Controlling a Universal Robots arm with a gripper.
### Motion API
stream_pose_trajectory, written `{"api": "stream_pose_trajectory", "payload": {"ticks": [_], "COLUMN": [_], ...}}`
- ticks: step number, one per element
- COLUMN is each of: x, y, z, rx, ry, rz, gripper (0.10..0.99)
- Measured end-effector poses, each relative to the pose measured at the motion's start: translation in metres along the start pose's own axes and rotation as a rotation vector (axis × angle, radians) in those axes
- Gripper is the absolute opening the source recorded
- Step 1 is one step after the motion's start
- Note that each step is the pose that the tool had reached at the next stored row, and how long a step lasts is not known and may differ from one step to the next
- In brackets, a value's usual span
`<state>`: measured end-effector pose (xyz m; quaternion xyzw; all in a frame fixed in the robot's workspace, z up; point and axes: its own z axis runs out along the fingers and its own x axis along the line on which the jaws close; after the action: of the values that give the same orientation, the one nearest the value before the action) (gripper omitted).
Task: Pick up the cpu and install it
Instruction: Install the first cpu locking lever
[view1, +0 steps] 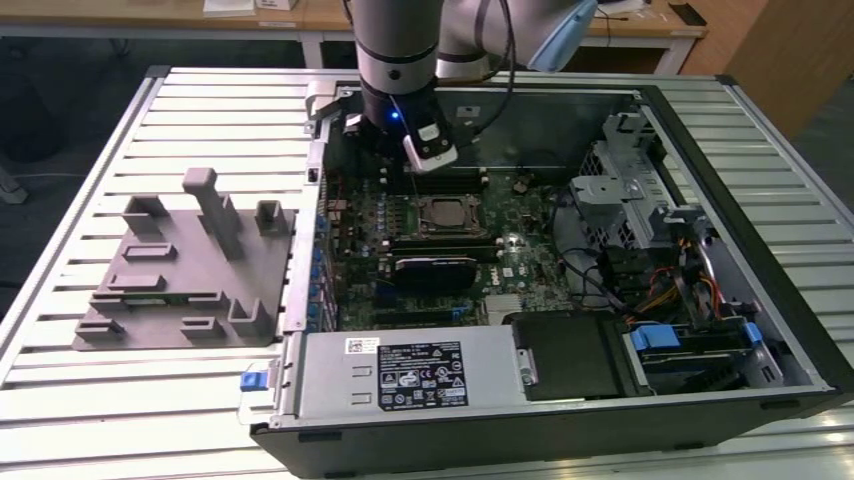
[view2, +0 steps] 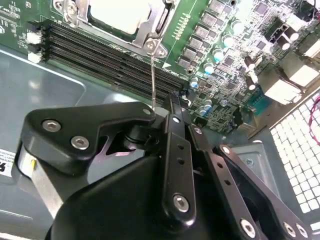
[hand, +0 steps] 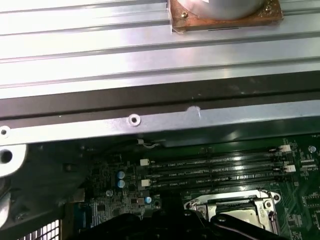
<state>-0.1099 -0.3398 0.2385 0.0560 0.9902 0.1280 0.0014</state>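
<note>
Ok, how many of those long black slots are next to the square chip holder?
4. The long black slots lie side by side, parallel, between the chip holder and the metal case wall. More may be hidden elsewhere on the board.

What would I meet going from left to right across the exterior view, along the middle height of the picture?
Grey moulded fixture block on the slatted table → motherboard inside the open computer case, with the cpu seated in its socket → silver drive cage → the case's far side wall.
</note>
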Motion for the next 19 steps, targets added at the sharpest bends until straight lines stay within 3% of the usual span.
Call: {"api": "stream_pose_trajectory", "payload": {"ticks": [5,19], "x": [-0.0106,-0.0508], "y": [0.0012,0.0057], "z": [0.0002,0.0009], "rx": [0.000,0.002], "ry": [0.0004,0.0027], "rz": [0.001,0.003], "gripper": [0.106,0.106]}}
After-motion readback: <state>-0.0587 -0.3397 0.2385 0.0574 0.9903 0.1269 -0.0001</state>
